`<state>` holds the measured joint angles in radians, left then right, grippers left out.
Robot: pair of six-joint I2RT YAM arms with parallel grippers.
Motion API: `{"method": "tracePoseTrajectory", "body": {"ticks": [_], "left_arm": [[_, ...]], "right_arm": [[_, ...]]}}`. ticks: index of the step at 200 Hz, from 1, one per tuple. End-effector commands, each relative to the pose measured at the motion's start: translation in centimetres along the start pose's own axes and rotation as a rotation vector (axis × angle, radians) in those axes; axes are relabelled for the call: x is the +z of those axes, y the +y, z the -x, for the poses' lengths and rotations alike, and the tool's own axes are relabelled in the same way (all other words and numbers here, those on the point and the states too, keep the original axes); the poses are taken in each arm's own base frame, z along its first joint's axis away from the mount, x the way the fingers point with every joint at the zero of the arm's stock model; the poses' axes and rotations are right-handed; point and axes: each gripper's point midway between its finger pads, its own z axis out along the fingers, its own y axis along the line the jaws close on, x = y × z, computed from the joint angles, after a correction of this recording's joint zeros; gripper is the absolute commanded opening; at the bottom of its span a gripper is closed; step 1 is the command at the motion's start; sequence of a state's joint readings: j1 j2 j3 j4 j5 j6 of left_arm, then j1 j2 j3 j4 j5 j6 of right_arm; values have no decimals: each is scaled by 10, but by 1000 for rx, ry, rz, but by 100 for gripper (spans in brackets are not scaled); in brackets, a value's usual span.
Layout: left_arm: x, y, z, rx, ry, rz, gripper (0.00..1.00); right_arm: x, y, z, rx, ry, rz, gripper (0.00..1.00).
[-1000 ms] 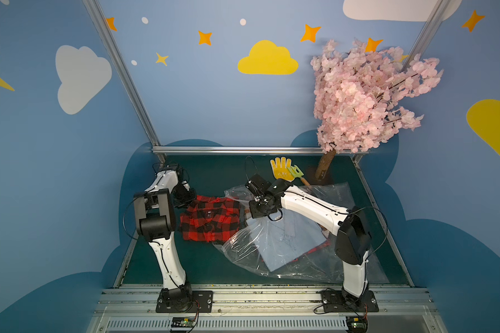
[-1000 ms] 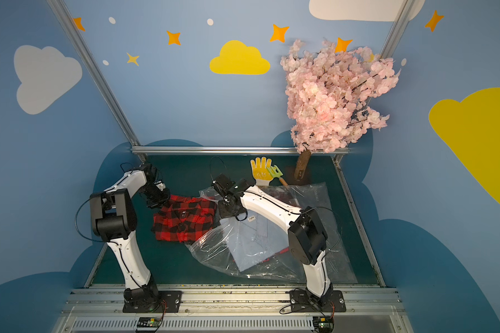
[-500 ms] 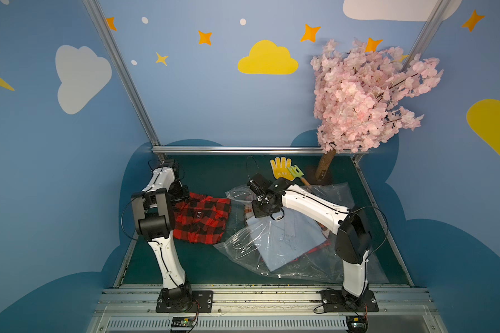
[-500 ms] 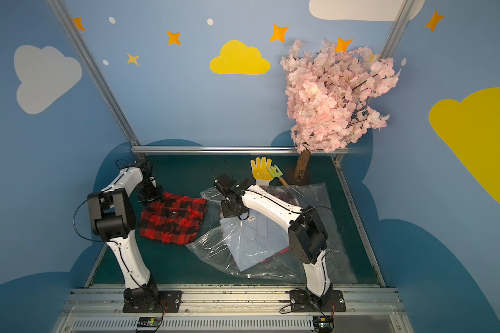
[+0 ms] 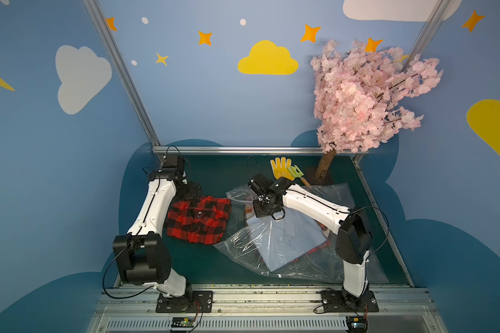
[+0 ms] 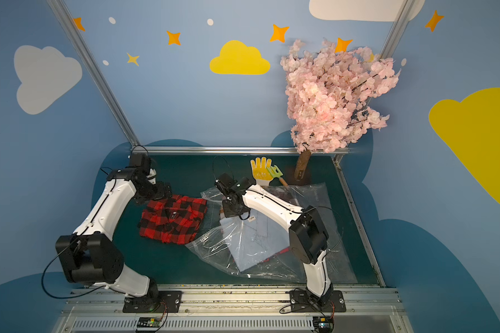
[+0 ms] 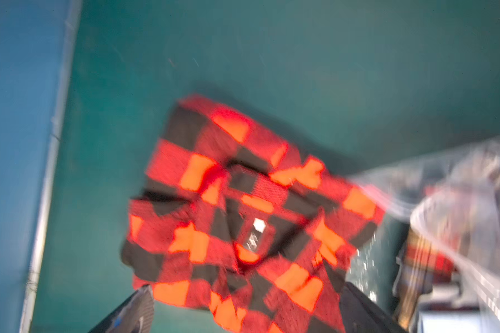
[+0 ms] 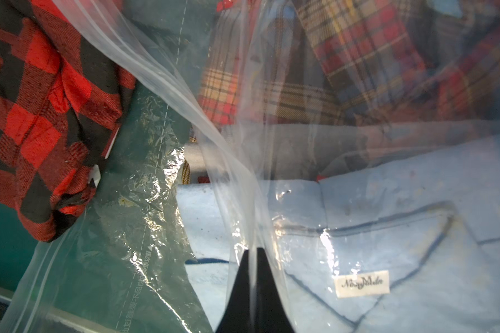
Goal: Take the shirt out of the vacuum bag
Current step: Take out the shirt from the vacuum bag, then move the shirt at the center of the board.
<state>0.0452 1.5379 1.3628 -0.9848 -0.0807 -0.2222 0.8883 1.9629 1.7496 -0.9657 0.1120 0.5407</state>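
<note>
Red-and-black checked flannel shirt (image 5: 198, 220) lies on the green table (image 5: 220, 176) beside the clear crinkly vacuum bag (image 5: 243, 250) — out already. Left jaws look spread over it (blurry view), right jaws pinch the bag film — I'd lift left straight up, no snagging.

Lab booth: cloud-painted walls (image 5: 202, 95), aluminium frame (image 5: 237, 150)

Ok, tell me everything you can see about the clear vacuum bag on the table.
The vacuum bag is a large, clear, crinkly plastic sack with a zip-seal strip along its open mouth. It lies crumpled on the green table, mouth facing the checked shirt outside it. A light-blue garment and plaid fabric show through it. The right gripper is shut on its upper film, holding that edge raised.
</note>
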Motion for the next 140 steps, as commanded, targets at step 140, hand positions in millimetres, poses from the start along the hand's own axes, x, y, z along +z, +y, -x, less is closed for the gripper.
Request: {"method": "tracePoseTrajectory", "body": {"ticks": [140], "left_arm": [[134, 0, -78, 16, 408, 184, 99]], "right_arm": [[-30, -8, -2, 15, -25, 38, 0]]}}
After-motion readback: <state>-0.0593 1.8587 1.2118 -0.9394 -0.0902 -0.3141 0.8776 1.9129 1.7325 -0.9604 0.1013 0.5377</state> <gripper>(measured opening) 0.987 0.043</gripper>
